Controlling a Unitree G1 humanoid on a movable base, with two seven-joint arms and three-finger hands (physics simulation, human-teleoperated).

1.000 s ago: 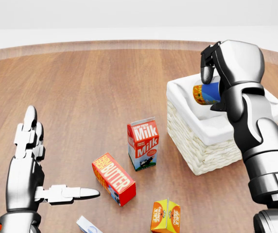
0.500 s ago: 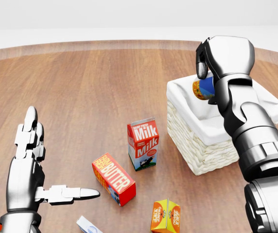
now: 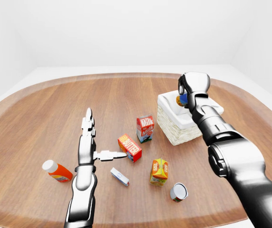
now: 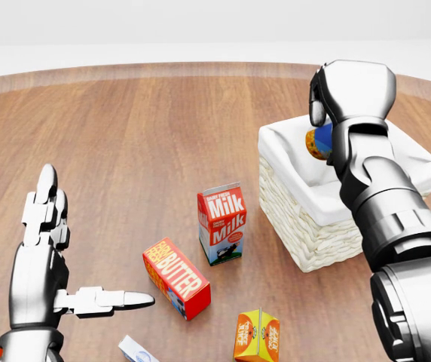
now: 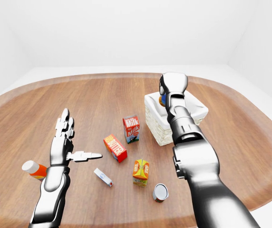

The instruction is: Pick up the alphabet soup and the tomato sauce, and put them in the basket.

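over the basket [image 4: 317, 219], the right hand [image 4: 349, 94] has its fingers [image 4: 318, 105] closed round a can [image 4: 319, 143], which should go low inside the liner before letting go, while the left hand [image 4: 42, 260] hovers spread and empty above the worktop [image 4: 125, 143].

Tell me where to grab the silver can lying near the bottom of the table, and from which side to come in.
Grip the can around its round side wall, coming down from above. It appears tipped over with one flat end facing the camera, so the curved body is what fingers can close around. The orange carton sits close on its upper left, so approach from the right side, probably with the right hand once it has let go of its load.
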